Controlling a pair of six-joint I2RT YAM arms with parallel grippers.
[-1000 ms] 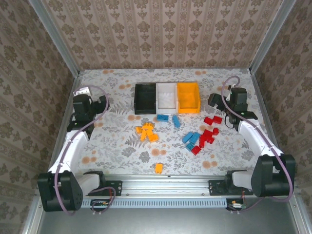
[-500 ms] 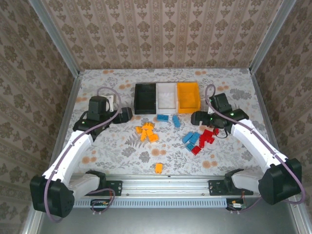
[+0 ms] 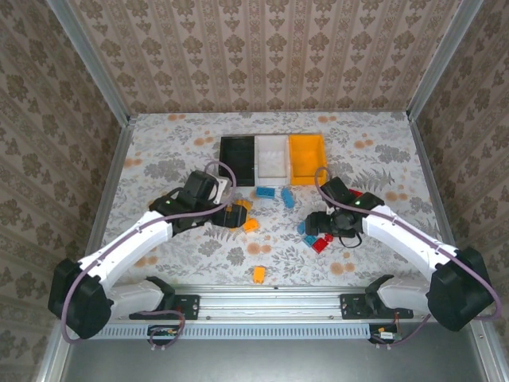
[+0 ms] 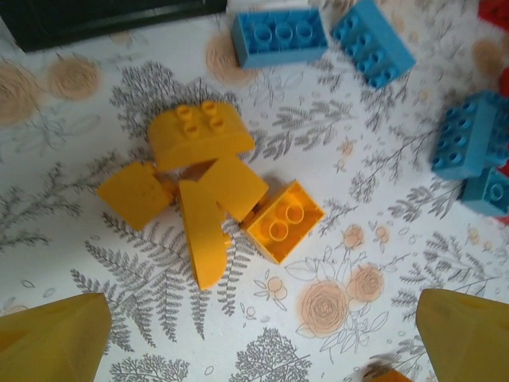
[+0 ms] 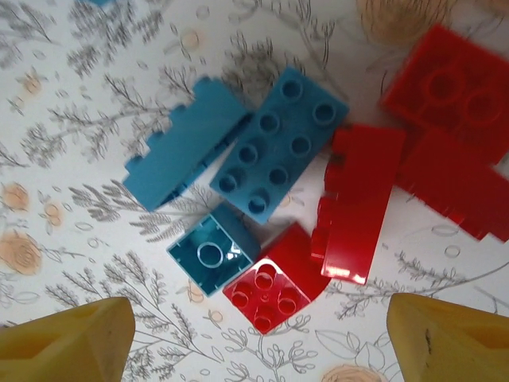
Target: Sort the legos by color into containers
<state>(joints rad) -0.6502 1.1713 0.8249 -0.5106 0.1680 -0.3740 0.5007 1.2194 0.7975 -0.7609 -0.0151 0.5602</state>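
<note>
Floral-printed tabletop (image 3: 382, 159), closed in by patterned walls, was what you were working over. Your legos lay loose on it, all on the arms' side of the containers (image 3: 289, 159). A heap of orange bricks (image 4: 215, 199) sat in front of the black bin (image 3: 237, 159), and two blue bricks (image 3: 274, 194) lay just in front of the white bin (image 3: 272, 155). A mixed blue-and-red cluster (image 5: 302, 183) lay in front of the orange bin (image 3: 307, 157), and a lone orange brick (image 3: 258, 274) sat well away from the bins, near the rail (image 3: 262, 301). The three bins stood joined in a row: black, white, orange from left to right.

Your left end effector (image 4: 254, 342) hung above the orange heap with its fingers spread wide and nothing between them. Your right end effector (image 5: 258, 342) hung over the blue-and-red cluster, its fingers likewise apart and gripping nothing. Beneath it, a small blue brick (image 5: 211, 253) and a rounded red one (image 5: 266, 290) lay touching each other.
</note>
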